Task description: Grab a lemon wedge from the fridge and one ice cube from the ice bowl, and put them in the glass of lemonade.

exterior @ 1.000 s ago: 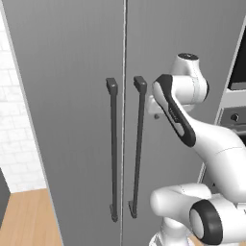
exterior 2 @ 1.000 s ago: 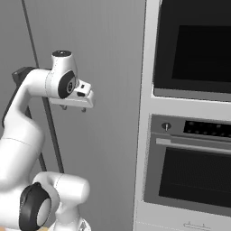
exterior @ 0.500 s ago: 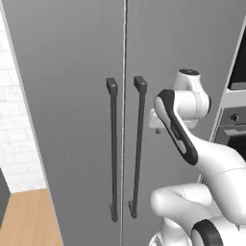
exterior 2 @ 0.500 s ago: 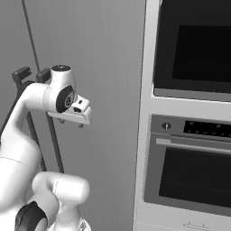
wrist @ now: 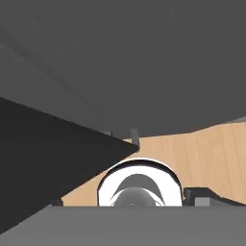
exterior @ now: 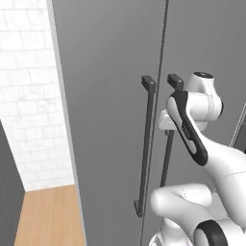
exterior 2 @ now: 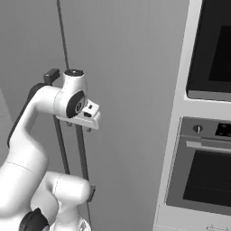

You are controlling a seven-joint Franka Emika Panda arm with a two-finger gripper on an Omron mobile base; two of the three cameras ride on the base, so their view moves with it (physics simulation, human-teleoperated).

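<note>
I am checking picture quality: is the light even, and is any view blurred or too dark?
Left base view: flat even light on the closed fridge, handles sharp, no glare. Right base view: soft shading, the oven crisp. Hand view: mostly dark grey surfaces, hard to read.

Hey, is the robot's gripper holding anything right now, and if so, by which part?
Nothing is held. The gripper is open beside the fridge door handles.

We see a white tiled wall [exterior: 29, 96] at the left above a light wooden floor [exterior: 48, 216], and at the right two black-fronted ovens, the upper oven [exterior 2: 212, 49] over the lower oven [exterior 2: 205, 176].
</note>
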